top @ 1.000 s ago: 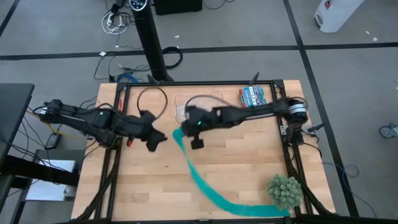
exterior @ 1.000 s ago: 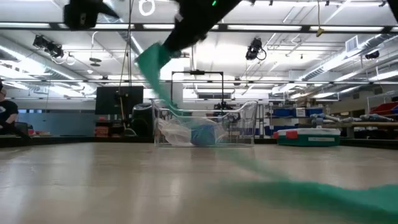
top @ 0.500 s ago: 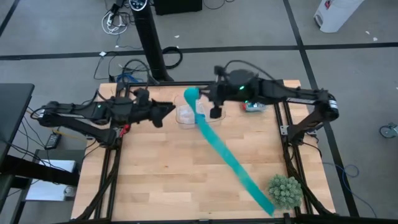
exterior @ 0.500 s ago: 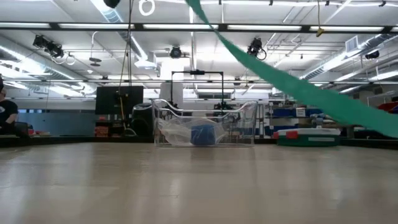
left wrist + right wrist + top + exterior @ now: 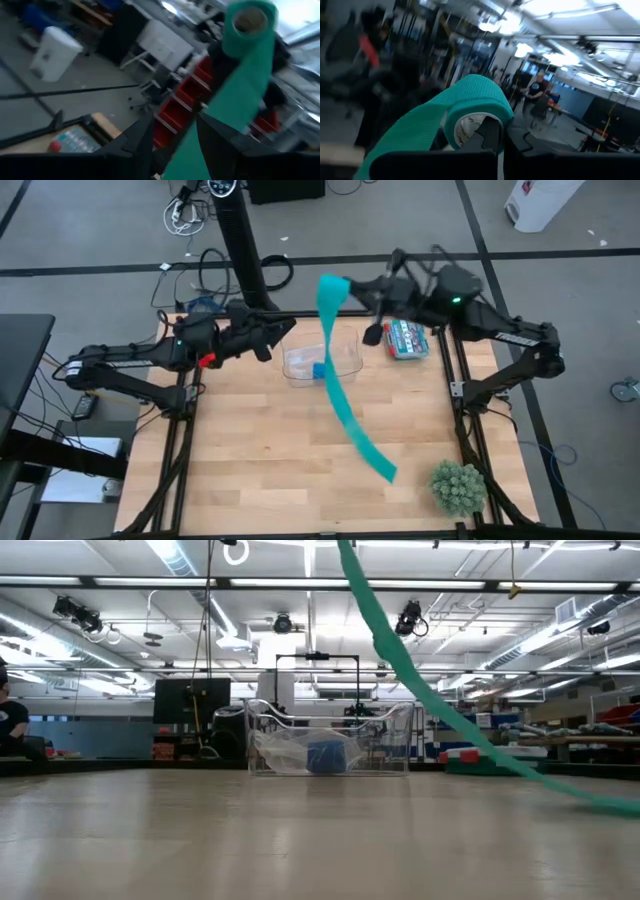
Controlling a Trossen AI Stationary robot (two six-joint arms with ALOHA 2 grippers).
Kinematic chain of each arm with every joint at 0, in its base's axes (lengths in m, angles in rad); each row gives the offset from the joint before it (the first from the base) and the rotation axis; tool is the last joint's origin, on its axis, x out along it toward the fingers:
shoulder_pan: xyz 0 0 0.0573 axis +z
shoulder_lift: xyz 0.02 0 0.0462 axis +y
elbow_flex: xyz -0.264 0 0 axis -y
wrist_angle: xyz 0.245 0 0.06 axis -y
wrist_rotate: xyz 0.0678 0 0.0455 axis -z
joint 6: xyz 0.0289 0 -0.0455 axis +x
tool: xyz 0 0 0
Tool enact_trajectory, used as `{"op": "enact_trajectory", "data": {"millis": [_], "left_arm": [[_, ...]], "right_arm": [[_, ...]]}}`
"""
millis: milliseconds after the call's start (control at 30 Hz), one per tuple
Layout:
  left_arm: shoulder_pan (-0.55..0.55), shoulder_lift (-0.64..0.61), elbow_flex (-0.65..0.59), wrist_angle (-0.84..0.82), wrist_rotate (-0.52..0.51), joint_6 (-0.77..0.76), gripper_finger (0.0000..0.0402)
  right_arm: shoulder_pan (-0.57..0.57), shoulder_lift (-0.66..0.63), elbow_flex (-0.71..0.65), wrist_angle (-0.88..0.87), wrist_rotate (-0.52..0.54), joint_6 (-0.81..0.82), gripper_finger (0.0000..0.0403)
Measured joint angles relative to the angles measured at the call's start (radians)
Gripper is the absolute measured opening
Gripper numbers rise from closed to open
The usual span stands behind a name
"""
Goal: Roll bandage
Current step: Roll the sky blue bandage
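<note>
The bandage (image 5: 340, 395) hangs in the air as a long teal ribbon, its free tail (image 5: 383, 470) drooping low over the near right part of the wooden table (image 5: 250, 470), close to the spiky green ball (image 5: 459, 486) at the near right corner. From there the ribbon climbs away across the table to its rolled end (image 5: 477, 107), a small coil on a white core, which I hold in my right gripper (image 5: 352, 288) high above the far edge; my right fingers (image 5: 490, 137) are closed on that coil. Under the rising ribbon sits the clear plastic bin (image 5: 322, 360) with a blue roll (image 5: 318, 369) inside; in the low view the ribbon (image 5: 420, 690) sweeps down to the right of that bin. Just right of the bin, by the far right corner, lies a flat red-and-teal pack (image 5: 405, 338). My left gripper (image 5: 272, 335) hovers at the far edge just left of the bin, pointing toward the coil, its fingers (image 5: 142, 137) apart with nothing between them; past them I see the coil (image 5: 248, 22) facing me. A person (image 5: 536, 90) stands far off in the room.

Half a second ago my right gripper held the coil lower and nearer the bin, and the tail reached the green ball; now the coil is higher and farther back, and the tail has lifted clear of the ball.
</note>
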Motion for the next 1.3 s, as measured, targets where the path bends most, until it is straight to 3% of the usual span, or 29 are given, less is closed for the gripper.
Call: {"op": "enact_trajectory", "data": {"millis": [233,400,600,733,1300], "left_arm": [[0.043,0.016,0.008,0.035,0.208,0.02,0.0157],[0.046,0.105,0.146,-0.094,0.335,0.082,0.0157],[0.062,0.216,0.407,-0.386,0.346,0.268,0.0157],[0.078,0.267,0.514,-0.445,0.351,0.314,0.0157],[0.104,0.327,0.585,-0.429,0.477,0.328,0.0157]], "right_arm": [[-0.027,-0.014,0.0,-0.02,-0.08,0.191,0.0],[-0.055,-0.002,-0.001,-0.089,-0.196,0.342,0.0],[-0.085,-0.011,0.005,-0.11,-0.278,0.438,0.0],[-0.088,-0.009,0.041,-0.145,-0.298,0.457,0.0],[-0.124,-0.003,0.088,-0.157,-0.315,0.42,0.0]]}}
